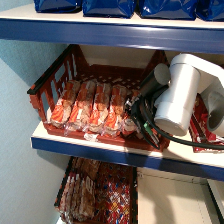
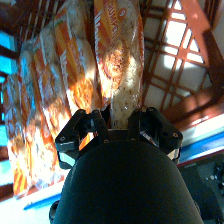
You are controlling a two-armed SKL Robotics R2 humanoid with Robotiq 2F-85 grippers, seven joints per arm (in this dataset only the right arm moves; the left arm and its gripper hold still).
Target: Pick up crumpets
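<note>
Fingers of the right arm's black two-finger gripper (image 2: 119,125) clamp the near end of the long clear-plastic pack of tan crumpets (image 2: 119,55), lying rightmost in the red plastic crate (image 1: 55,75). Likely light, soft, crinkly; a mid-pack hold would sag less.

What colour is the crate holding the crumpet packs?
Red-orange plastic lattice crate, clearest in the head view.

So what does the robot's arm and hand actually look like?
The right arm is built from smooth, glossy white rounded cylinders joined like pipe elbows, with a grey section toward the wrist. Thick black cables loop loosely alongside it. The hand is black: a domed, rounded body ending in two blocky fingers with small screws showing.
</note>
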